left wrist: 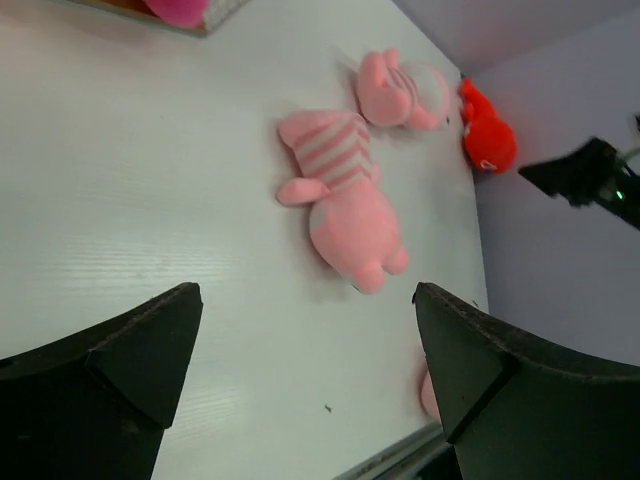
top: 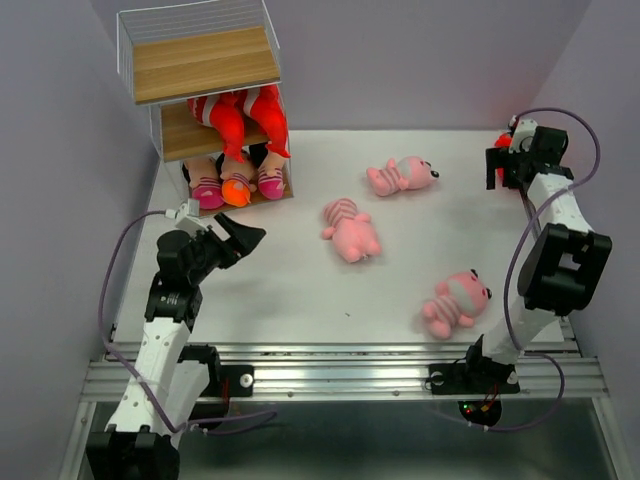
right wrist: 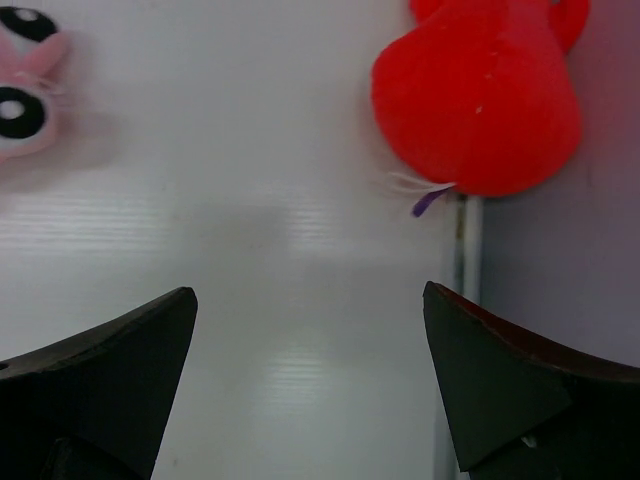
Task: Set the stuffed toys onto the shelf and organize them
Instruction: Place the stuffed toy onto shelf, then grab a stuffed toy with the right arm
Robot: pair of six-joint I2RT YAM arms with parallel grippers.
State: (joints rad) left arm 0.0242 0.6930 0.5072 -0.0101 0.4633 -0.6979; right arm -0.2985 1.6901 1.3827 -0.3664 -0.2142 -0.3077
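Top view, shelf: the shelf (top: 205, 95) stands at the far left corner; top board bare, red sharks (top: 243, 118) on the middle board, dolls (top: 232, 180) on the bottom one.
Top view, loose toys: three pink animals lie on the table (top: 290, 290) — one far (top: 400, 176), one mid (top: 350, 230), one near right (top: 455, 303).
Top view, arms: your left gripper (top: 238, 236) hangs just near of the shelf, spread and empty; your right gripper (top: 500, 160) sits at the far right edge.
Left wrist, claw: both fingers (left wrist: 120, 380) stand wide apart with nothing between them.
Left wrist, target: the mid pink animal lies ahead of the jaws, the far one beyond it, and a red shark (left wrist: 487, 133) sits by the right wall.
Right wrist, claw: fingers (right wrist: 110, 385) spread wide, holding nothing.
Right wrist, target: the red shark fills the upper right, against the wall; part of a pink face (right wrist: 30, 90) shows at the left.
Step, as I judge it: you are between placements, each arm lining up on a fresh toy.
Next move: lower the right gripper to straddle the shark, minding the wall; reach the left out to the mid animal.
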